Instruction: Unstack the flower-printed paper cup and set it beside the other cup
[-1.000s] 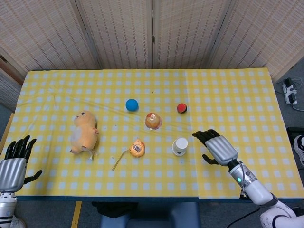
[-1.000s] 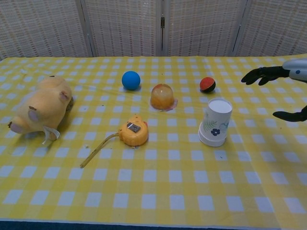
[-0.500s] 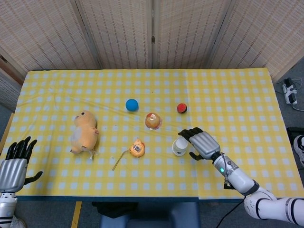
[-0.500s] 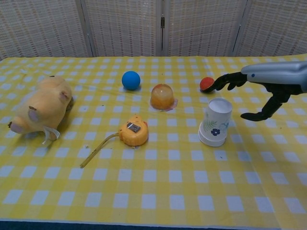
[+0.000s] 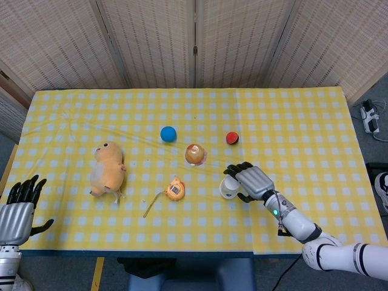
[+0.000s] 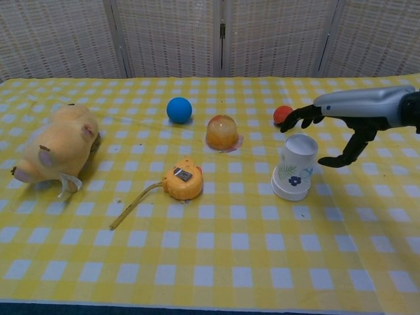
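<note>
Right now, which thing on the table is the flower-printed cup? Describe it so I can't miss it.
On the yellow checked tablecloth, look right of the orange tape measure, just under the right hand. The flower-printed cup stands upside down there: the only white thing, with a dark blue flower on its side.

Your cup (image 6: 294, 168) is white with a blue flower and green leaves on its side. It stands upside down on the yellow checked cloth, wide rim down, tipped a little. It sits on another cup (image 6: 287, 191), whose white rim peeks out at the bottom. The two are stacked.
</note>
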